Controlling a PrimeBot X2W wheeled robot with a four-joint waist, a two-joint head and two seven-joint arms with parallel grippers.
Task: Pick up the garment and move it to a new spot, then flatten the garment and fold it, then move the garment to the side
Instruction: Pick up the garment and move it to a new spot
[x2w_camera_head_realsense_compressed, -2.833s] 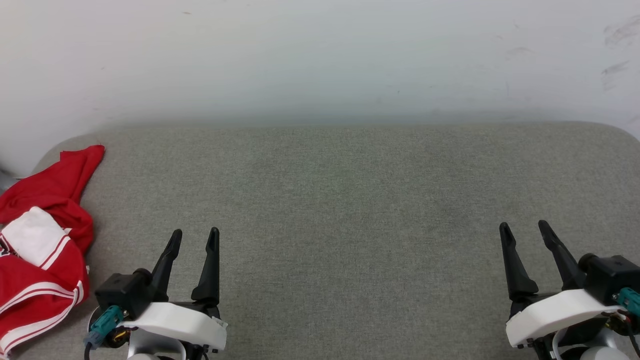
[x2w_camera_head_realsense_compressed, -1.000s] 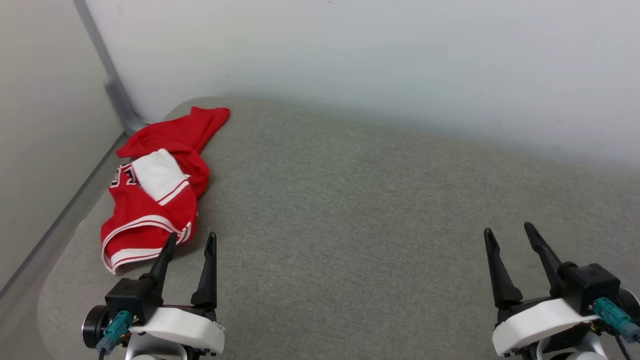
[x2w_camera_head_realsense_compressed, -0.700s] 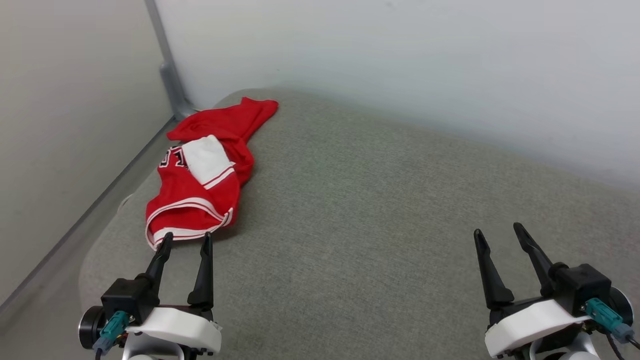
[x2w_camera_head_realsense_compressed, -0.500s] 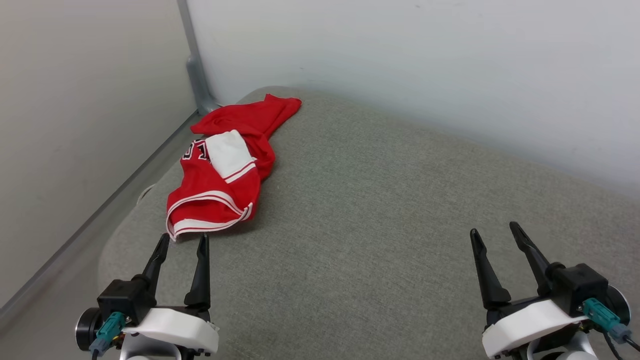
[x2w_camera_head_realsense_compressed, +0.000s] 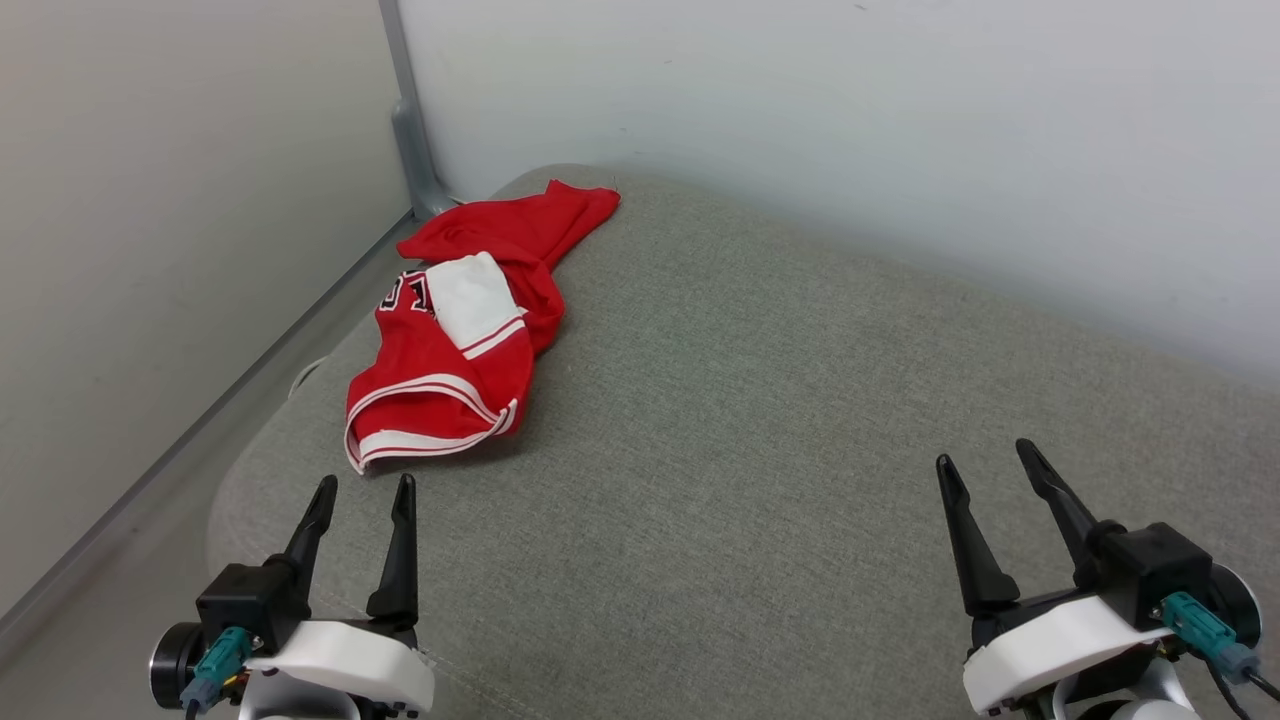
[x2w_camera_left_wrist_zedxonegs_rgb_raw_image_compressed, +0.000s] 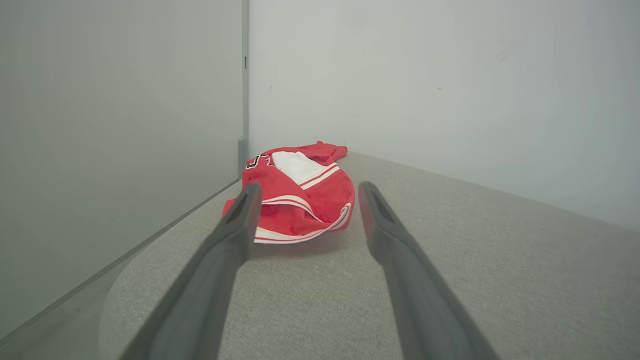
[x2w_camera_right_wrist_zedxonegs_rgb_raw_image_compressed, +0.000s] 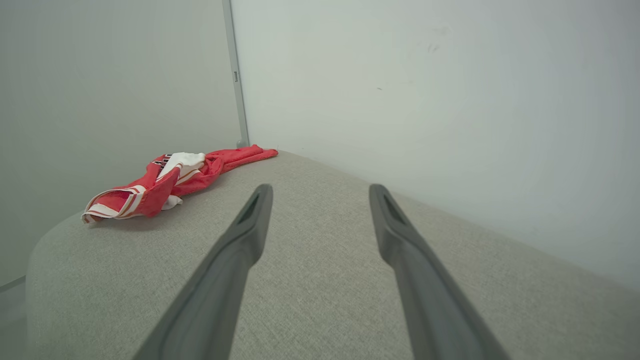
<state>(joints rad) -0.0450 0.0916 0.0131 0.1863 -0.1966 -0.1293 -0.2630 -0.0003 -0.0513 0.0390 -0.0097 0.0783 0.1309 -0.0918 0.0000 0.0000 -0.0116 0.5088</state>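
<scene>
Left end effector, two long dark fingers on a white-shelled wrist, stands spread wide and empty over the near left corner of the grey fabric-covered tabletop. The crumpled red jersey-style garment, with a white short sleeve and red-white striped trim, lies straight ahead of those fingers. It is near them but not touching, and a strip of bare grey fabric separates its striped hem from the fingertips. In the left wrist view the garment sits framed between the two fingers, striped edge nearest, with a scrap of black lettering at its far left. From there it stretches toward the far left corner of the tabletop, where a grey metal post stands against the pale wall. The right end effector, likewise spread open and holding nothing, hovers over the near right part of the tabletop, well apart from the garment. In the right wrist view the garment lies off to the left of the fingers.
</scene>
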